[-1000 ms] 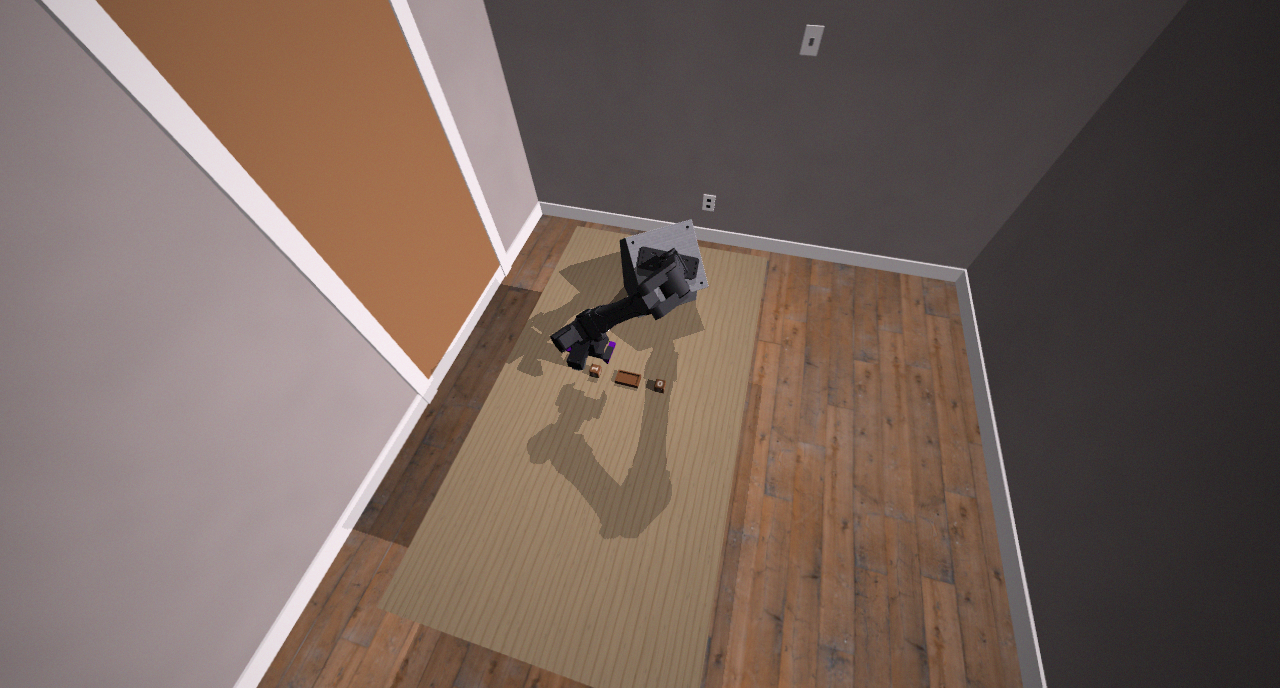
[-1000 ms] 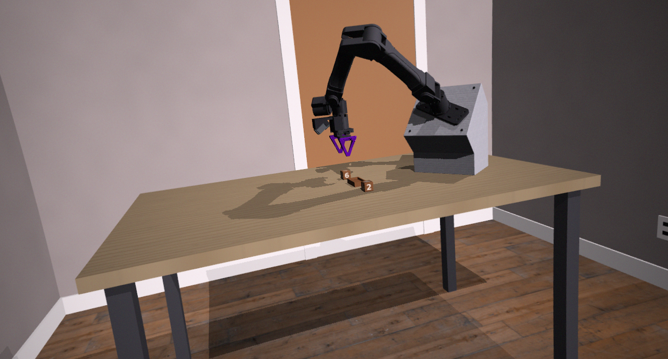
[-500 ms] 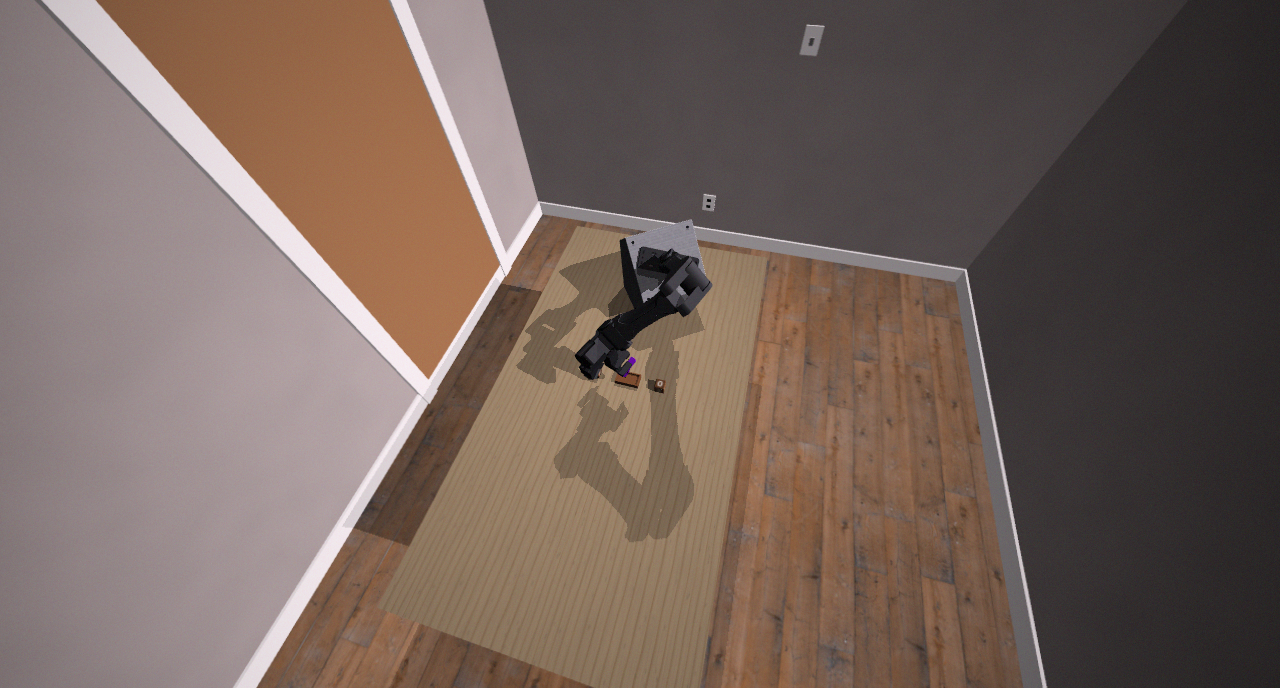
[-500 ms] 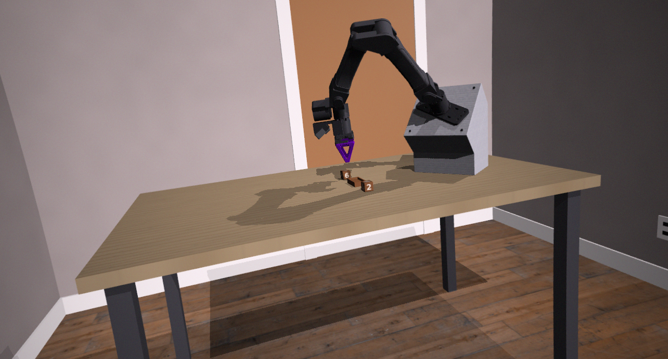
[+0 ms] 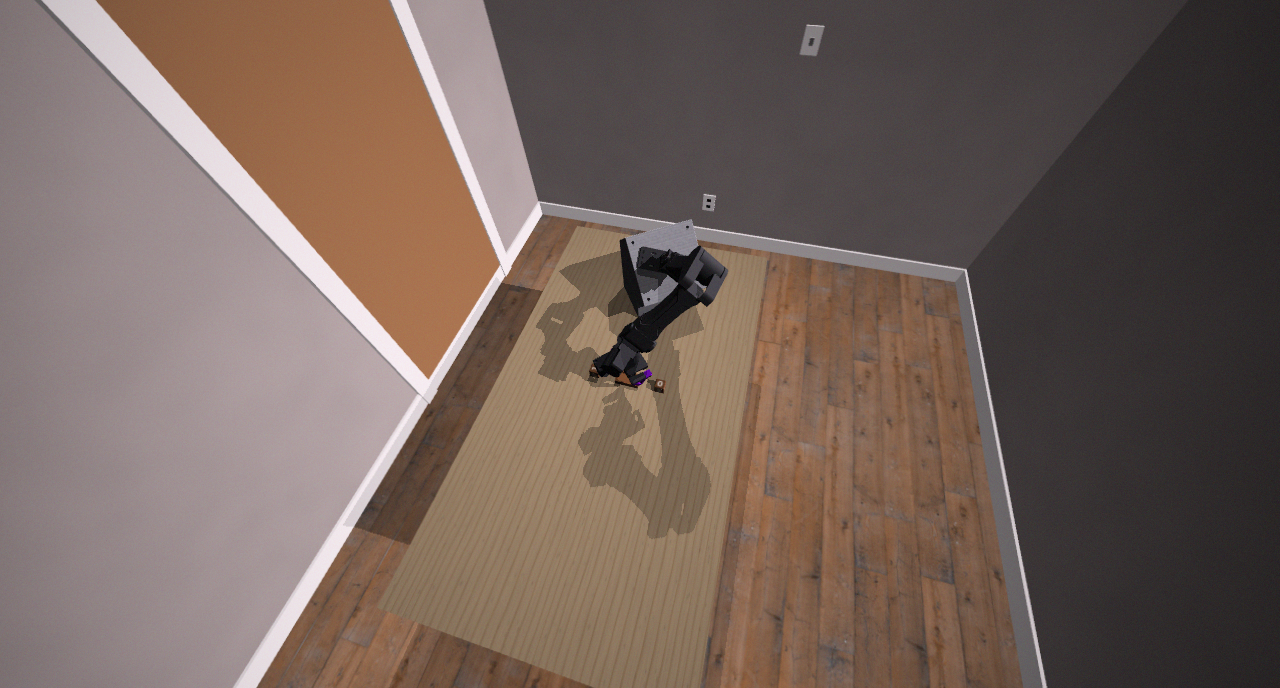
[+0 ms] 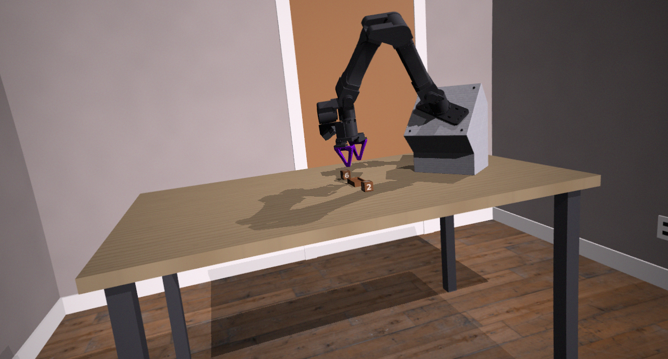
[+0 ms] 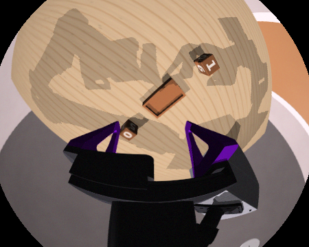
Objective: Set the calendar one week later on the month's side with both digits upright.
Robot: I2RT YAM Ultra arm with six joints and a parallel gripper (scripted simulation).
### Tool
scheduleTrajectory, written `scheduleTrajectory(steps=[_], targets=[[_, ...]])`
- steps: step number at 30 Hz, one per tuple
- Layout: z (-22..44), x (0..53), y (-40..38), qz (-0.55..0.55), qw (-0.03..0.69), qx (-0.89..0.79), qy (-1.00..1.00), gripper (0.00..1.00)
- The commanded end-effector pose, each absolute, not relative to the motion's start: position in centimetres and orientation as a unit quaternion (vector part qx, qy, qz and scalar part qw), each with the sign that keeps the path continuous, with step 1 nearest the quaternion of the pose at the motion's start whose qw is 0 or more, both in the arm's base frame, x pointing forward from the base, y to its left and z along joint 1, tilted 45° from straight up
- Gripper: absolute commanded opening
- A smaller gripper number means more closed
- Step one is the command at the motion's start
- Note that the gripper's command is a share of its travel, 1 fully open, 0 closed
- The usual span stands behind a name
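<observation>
Gripper (image 6: 351,157) spread wide, pinching nothing — hanging just above the tray (image 6: 355,181) on the table (image 6: 195,216). Tray lying flat, both cubes outside it: cube showing 6 (image 6: 345,174) just beyond its far end, cube showing 2 (image 6: 367,187) at its near end — each close beside the tray, the two cubes apart.

Gripper (image 6: 351,157) wide open (apparently downward-pointing)

On the table (image 6: 195,221), a tray (image 6: 356,181) lies between two cubes (image 6: 345,174).
</observation>
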State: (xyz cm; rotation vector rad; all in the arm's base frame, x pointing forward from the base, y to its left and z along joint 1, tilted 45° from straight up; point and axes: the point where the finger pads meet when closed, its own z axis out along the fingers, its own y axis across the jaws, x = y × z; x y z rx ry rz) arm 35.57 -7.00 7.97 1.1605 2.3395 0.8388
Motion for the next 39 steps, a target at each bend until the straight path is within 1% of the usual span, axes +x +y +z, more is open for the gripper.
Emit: scheduleTrajectory(steps=[1,17,32,33,39], targets=[[9.0,35.7,-7.2,0.307,0.192,0.485,0.796,1.00],[11.2,34.8,-1.3,0.355,0.121,0.653,0.658,1.00],[11.9,34.2,0.6,0.371,0.092,0.704,0.598,1.00],[11.9,34.2,0.6,0.371,0.092,0.704,0.598,0.47],[11.9,34.2,0.6,0.371,0.092,0.704,0.598,0.47]])
